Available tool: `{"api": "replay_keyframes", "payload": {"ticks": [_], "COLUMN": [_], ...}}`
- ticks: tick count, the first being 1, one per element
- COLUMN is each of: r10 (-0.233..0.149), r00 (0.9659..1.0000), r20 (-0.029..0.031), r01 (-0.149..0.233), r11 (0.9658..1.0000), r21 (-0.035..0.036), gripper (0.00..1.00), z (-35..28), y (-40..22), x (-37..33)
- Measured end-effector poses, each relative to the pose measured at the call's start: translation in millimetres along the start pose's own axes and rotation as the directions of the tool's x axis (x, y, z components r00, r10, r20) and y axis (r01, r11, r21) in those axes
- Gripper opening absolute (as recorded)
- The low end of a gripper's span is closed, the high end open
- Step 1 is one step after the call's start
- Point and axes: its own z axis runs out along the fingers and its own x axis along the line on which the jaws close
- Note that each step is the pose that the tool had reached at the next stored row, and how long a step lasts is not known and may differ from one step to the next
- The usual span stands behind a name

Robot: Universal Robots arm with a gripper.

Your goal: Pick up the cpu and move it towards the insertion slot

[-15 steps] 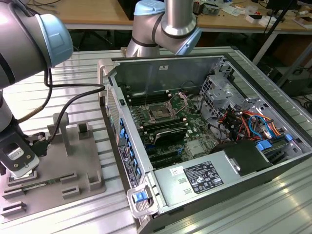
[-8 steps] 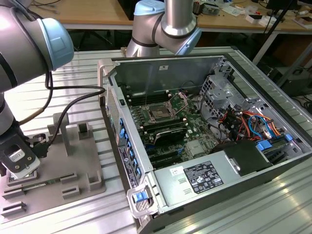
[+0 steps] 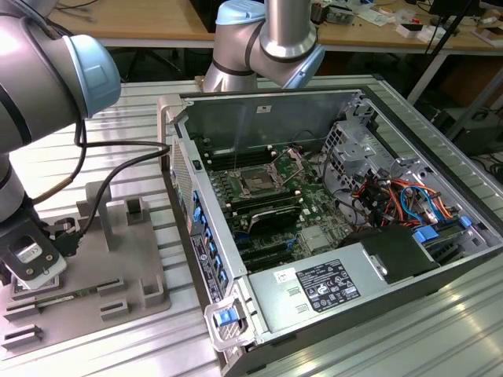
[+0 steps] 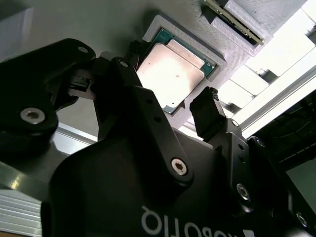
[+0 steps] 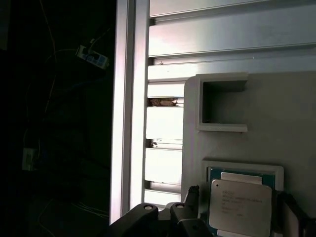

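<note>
Jaws: held spread apart, with nothing grasped; a fingertip (image 4: 210, 111) is seen at either side of the chip's pocket.
Cpu (image 4: 173, 75): found lying flat between the jaws, seated in a raised-rim pocket of the grey tray (image 3: 118, 259); it is judged to be untouched.
Look of the cpu: a small, flat square is seen, with a bright silvery-white metal lid, a thin green border and thin edges.
Insertion slot (image 3: 258, 182): a dark square socket in a shiny frame, set in the open computer case (image 3: 409, 259), well apart from the jaws.
Risk, rim: the pocket's rim could be clamped instead of the chip if the jaws were closed too high.
Risk, slip: the smooth, thin chip could be tilted or dropped by a shallow or skewed grip.
Risk, carry: the case wall could be struck on a low path.
</note>
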Motion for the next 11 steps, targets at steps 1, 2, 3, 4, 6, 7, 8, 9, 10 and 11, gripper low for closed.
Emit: {"api": "replay_keyframes", "payload": {"ticks": [1, 2, 3, 4, 6, 7, 8, 9, 10, 11], "r10": [0.000, 0.000, 0.000, 0.000, 0.000, 0.000, 0.000, 0.000, 0.000, 0.000], "r00": [1.0000, 1.0000, 1.0000, 1.0000, 1.0000, 1.0000, 1.0000, 1.0000, 1.0000, 1.0000], "r20": [0.0000, 0.0000, 0.0000, 0.0000, 0.0001, 0.0002, 0.0000, 0.0001, 0.0000, 0.0000], "r01": [0.000, 0.000, 0.000, 0.000, 0.000, 0.000, 0.000, 0.000, 0.000, 0.000], "r11": [1.0000, 1.0000, 1.0000, 1.0000, 1.0000, 1.0000, 1.0000, 1.0000, 1.0000, 1.0000], "r21": [0.0000, 0.0000, 0.0000, 0.0000, 0.0000, -0.0001, 0.0000, 0.0000, -0.0001, -0.0001], "gripper": [0.67, 0.67, 0.60, 0.60, 0.60, 0.60, 0.55, 0.55, 0.55, 0.55], "z": [0.0, 0.0, 0.1, 0.1, 0.1, 0.1, 0.1, 0.1, 0.1, 0.1], "y": [0.0, 0.0, 0.0, 0.0, 0.0, 0.0, 0.0, 0.0, 0.0, 0.0], "x": [0.0, 0.0, -0.1, -0.1, -0.1, -0.1, -0.2, -0.2, -0.3, -0.3]}}
